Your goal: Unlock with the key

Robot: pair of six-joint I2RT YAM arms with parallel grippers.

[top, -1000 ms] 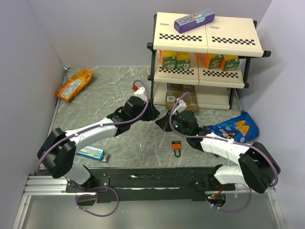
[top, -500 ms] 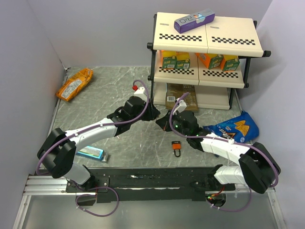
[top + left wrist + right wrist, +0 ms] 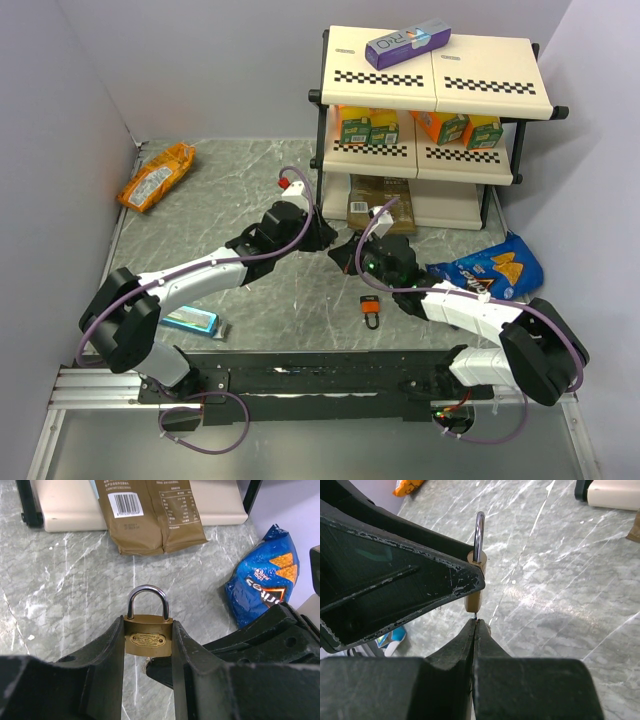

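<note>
Near: orange-red padlock (image 3: 370, 308) lies on surface (image 3: 230, 190) | Mid: right claw (image 3: 475, 622) at its 11 o'clock, pressed together, pinching key (image 3: 476, 615) blade just beneath brass padlock (image 3: 148, 639) | left claw (image 3: 148, 624) pinching that padlock's body, shackle toward 12 o'clock | Far: brown packet (image 3: 150, 515)

One brass padlock (image 3: 148, 637), one orange padlock (image 3: 370, 308), four cartons (image 3: 357, 127), three bags (image 3: 157, 176), one purple box (image 3: 407, 45).
</note>
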